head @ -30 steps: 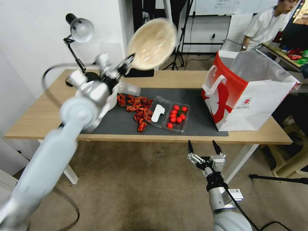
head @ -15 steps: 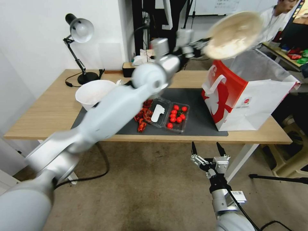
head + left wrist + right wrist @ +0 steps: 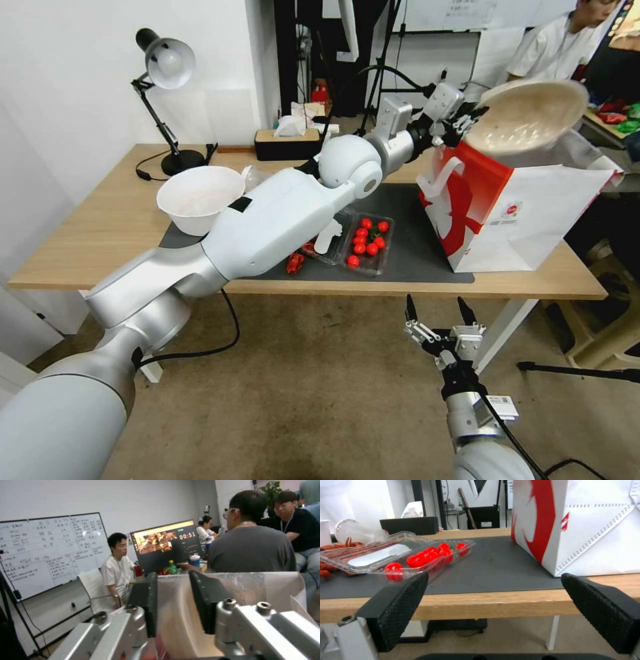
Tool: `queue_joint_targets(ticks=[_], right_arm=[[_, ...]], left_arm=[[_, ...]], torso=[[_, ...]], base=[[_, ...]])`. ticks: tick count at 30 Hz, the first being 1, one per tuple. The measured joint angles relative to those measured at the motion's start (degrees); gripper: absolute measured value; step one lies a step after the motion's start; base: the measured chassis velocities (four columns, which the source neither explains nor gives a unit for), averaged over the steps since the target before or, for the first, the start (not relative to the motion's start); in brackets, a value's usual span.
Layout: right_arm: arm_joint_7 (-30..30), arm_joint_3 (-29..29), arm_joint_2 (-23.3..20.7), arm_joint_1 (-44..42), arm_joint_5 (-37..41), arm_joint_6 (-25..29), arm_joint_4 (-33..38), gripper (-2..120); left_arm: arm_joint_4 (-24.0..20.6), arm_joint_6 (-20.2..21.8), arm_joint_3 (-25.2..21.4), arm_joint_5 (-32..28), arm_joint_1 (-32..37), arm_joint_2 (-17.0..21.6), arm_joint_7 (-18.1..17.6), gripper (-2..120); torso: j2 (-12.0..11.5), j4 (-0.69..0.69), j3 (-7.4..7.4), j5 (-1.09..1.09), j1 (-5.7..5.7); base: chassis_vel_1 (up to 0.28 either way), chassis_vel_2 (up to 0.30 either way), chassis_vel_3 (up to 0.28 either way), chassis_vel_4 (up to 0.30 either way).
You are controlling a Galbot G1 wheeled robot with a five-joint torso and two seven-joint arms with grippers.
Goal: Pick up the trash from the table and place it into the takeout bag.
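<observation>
My left gripper (image 3: 471,120) is opening to release the rim of a round beige lid (image 3: 530,117), tilted just above the open mouth of the takeout bag (image 3: 527,213). In the left wrist view the black fingers (image 3: 206,600) are parting at the lid's edge (image 3: 176,615), with the bag's silvery lining (image 3: 260,585) behind. More trash lies on the table (image 3: 87,240): red shells (image 3: 293,263) and a clear clamshell box with cherry tomatoes (image 3: 363,243) (image 3: 430,555). My right gripper (image 3: 437,305) (image 3: 495,580) hangs open below the table's front edge, facing the bag (image 3: 586,525).
A white bowl (image 3: 197,197) and a clear plastic cup (image 3: 250,177) stand on the mat's left end, partly behind my left arm. A desk lamp (image 3: 167,67) and a black tissue box (image 3: 287,143) sit along the back edge. A seated person is behind the bag.
My left arm has swung right across the table, carrying the beige lid from above the left-middle to just over the bag's mouth. The right gripper has sunk slightly.
</observation>
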Motion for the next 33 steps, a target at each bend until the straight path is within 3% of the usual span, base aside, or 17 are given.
queue_joint_targets(ticks=[7,9,17,19,24,26,28,30,31,33], right_arm=[[-0.3,-0.3,0.0,0.1,0.0,0.3,0.0,100],[-0.5,-0.3,0.0,0.2,0.0,0.3,0.1,100],[-0.6,-0.5,0.1,0.4,0.0,0.3,0.1,100],[-0.6,-0.7,0.2,0.6,0.0,0.3,0.1,100],[-0.6,-1.0,0.2,0.7,-0.1,0.3,0.0,100],[-0.7,-1.4,0.2,0.7,-0.2,0.3,0.0,100],[-0.7,-1.5,0.2,0.7,-0.3,0.3,0.0,100],[-0.8,-1.6,0.1,0.7,-0.3,0.3,0.1,100],[-0.8,-1.6,0.1,0.7,-0.3,0.3,0.1,100],[-0.9,-1.6,0.1,0.7,-0.3,0.3,0.3,100]], left_arm=[[-1.5,-0.1,-0.8,-1.7,0.1,0.8,-2.2,53],[-3.8,0.0,-1.6,-3.1,1.9,3.1,-3.7,65],[-11.0,-0.5,-5.2,-3.9,10.3,11.5,-4.7,89],[-15.5,-0.6,-9.0,-2.7,16.7,15.2,-5.0,98],[-20.3,-1.6,-12.4,-1.2,23.0,18.9,-6.1,100],[-25.1,-2.9,-16.4,1.4,30.0,22.9,-7.0,100],[-26.5,-3.1,-18.2,2.5,32.7,24.1,-7.3,100],[-29.5,-2.9,-23.9,6.3,40.1,26.1,-8.3,100],[-29.5,-2.9,-23.9,6.3,40.1,26.1,-8.3,100],[-32.9,-1.7,-32.7,10.7,49.7,27.1,-10.0,100]], torso=[[0.0,-0.02,0.0,0.01,0.01],[0.0,-0.02,0.0,0.0,0.0],[0.0,0.0,0.0,-0.01,0.0],[0.0,0.0,0.0,-0.02,0.01],[0.0,0.01,0.0,-0.03,0.0],[0.0,-0.01,-0.01,0.0,0.0],[0.0,-0.01,0.0,-0.01,0.0],[0.0,-0.02,0.0,-0.01,0.0],[0.0,-0.02,0.0,-0.01,0.0],[0.0,0.0,0.0,-0.01,0.0]], base=[[0.0,0.0,0.0,0.0],[0.0,0.0,0.0,0.0],[0.0,0.0,0.0,0.0],[0.0,0.0,0.0,0.0],[0.0,0.0,0.0,0.0],[0.0,0.0,0.0,0.0],[0.0,0.0,0.0,0.0],[0.0,0.0,0.0,0.0],[0.0,0.0,0.0,0.0],[0.0,0.0,0.0,0.0]])
